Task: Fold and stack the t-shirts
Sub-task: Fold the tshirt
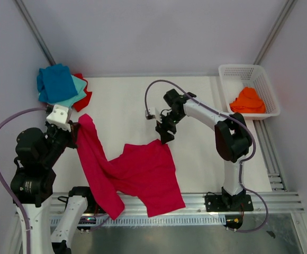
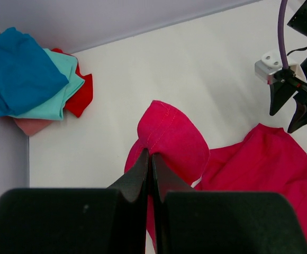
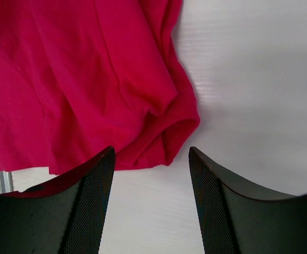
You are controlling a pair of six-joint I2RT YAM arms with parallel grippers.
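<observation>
Nearest, the crimson t-shirt (image 1: 143,172) lies spread and rumpled on the white tabletop (image 1: 122,106), its lower hem draped over the metal rail (image 1: 206,200) at the near edge. From there a long band of the cloth rises to the left. The left pincer (image 2: 149,156) is clamped together on a bunched fold of it and holds that part up off the surface. Farther in, the right pincer (image 3: 150,152) hangs over the shirt's far right corner with its jaws apart and nothing between them; whether the tips touch the cloth cannot be told. At the far left corner sits a pile of tees: a blue t-shirt (image 1: 55,82) on top, a teal t-shirt (image 1: 79,89) under it, a red t-shirt (image 1: 84,99) below that, and a pink t-shirt (image 2: 30,126) peeking out at the bottom. At the far right, a white lattice basket (image 1: 238,71) holds an orange t-shirt (image 1: 247,100).
</observation>
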